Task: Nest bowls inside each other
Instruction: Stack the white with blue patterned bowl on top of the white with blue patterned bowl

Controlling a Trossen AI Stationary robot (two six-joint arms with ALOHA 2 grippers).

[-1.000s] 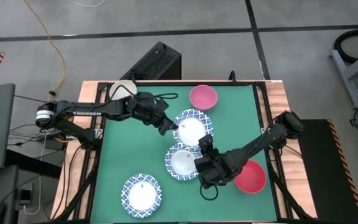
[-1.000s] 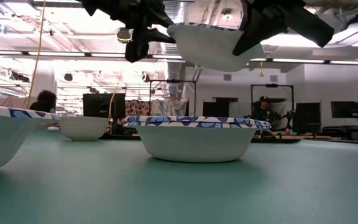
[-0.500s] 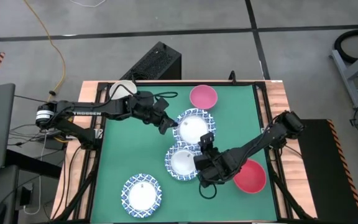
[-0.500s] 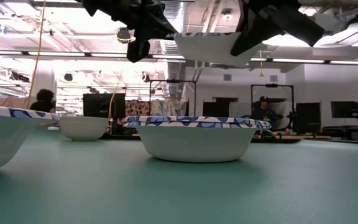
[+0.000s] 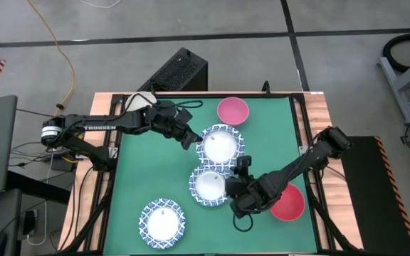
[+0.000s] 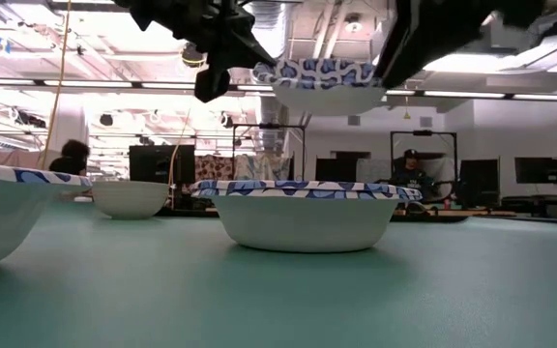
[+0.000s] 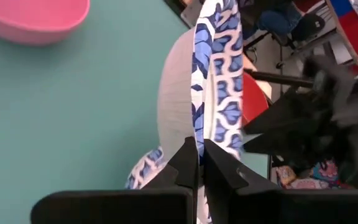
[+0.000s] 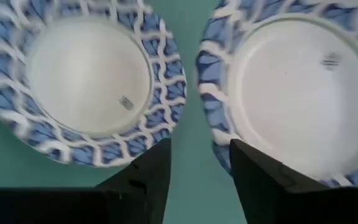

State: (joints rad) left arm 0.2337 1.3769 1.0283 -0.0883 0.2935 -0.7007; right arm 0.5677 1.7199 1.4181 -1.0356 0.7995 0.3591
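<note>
High view: the left gripper (image 5: 193, 140) was clamped on the rim of a raised white paper bowl with a blue patterned rim (image 5: 220, 145), which hung in the air above the green table (image 5: 276, 135). The right gripper (image 5: 238, 186), which 1 second earlier had gripped that bowl's opposite edge, had let go and pulled back, its fingers apart and empty, beside a 2nd blue-rimmed bowl (image 5: 209, 185) resting on the table. The lifted bowl had tipped, showing its patterned inside in the low view.
</note>
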